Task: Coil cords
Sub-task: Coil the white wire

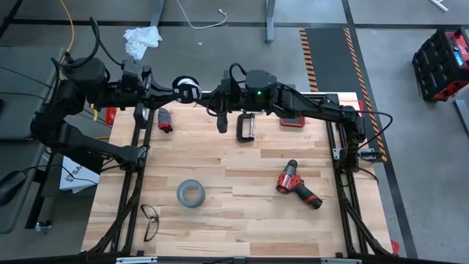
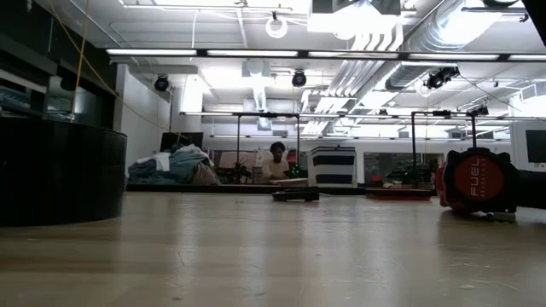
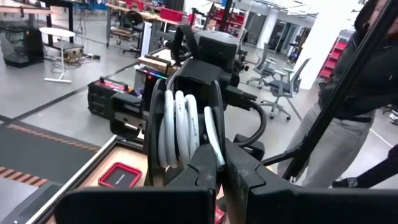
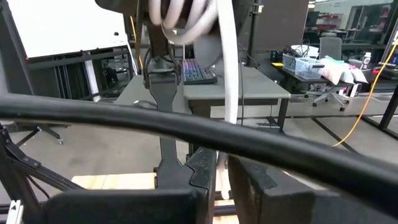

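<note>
Several white turns of cord (image 3: 183, 134) are already wound on the black spool (image 1: 187, 89), which is pinched in the pressed-together left gripper (image 1: 170, 91), raised at the table's far edge. A loose length hangs down between the fingers of the right gripper (image 4: 222, 177), just beside the spool; these are nipping the cord. Winding is judged unfinished. A clamp (image 1: 244, 127) lies nearest the right gripper; tape roll (image 1: 190, 193) and drill (image 1: 297, 185) lie well apart.

A grey tape roll (image 1: 190, 193), red drill (image 1: 297, 185), black clamp (image 1: 245, 127) and glasses (image 1: 149, 221) lie on the table (image 1: 242, 227).
</note>
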You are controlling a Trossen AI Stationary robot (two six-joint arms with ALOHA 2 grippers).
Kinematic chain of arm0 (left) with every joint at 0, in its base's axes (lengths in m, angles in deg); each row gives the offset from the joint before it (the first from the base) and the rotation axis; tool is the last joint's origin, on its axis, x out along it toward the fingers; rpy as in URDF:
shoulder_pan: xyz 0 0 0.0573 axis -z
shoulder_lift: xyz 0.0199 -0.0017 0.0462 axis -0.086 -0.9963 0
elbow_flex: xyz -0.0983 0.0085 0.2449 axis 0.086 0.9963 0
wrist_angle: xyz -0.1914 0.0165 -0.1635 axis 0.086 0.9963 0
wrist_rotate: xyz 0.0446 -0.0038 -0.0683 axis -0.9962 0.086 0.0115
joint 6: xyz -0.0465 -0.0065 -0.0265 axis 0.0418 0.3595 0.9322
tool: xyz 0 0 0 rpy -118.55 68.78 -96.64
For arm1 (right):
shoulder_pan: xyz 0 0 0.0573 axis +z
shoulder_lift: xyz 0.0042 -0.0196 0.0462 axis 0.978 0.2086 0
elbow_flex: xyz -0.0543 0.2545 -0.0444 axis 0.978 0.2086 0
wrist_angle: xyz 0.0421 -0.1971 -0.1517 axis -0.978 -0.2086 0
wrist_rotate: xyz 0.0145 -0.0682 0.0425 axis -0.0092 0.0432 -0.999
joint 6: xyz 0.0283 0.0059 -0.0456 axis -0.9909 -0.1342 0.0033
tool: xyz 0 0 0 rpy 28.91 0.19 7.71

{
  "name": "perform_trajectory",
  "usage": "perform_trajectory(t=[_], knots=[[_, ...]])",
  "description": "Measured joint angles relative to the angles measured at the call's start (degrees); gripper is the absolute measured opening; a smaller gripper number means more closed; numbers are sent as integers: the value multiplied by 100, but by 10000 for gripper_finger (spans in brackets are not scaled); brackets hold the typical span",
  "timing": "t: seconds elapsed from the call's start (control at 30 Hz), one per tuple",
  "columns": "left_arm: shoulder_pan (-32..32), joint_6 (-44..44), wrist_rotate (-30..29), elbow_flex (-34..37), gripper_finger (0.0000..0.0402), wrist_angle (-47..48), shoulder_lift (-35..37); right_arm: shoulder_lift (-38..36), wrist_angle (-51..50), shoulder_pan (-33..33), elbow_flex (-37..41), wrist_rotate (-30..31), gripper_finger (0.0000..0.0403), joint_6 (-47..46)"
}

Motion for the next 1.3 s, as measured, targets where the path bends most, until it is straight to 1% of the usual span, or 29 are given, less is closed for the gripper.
perform_trajectory(t=[0.47,0.77,0.9,0.97,1.03,1.1,1.3], knots=[[-1,-47,-16,-7,1,26,328,0,-110,0,0,0,35,-2],[-1,90,-115,-7,1,415,405,0,-114,2,0,0,35,-15],[-1,89,-162,-7,1,423,407,0,-114,1,0,0,34,-4],[-1,89,-164,-7,1,423,413,0,-136,1,0,0,28,-2],[-1,85,-197,-7,1,423,416,0,-166,0,0,0,12,-2],[-1,82,-338,-7,1,423,420,-2,-205,2,0,0,5,-5],[-1,-61,-927,-5,1,341,393,-2,-232,47,-2,-65,3,-266]])
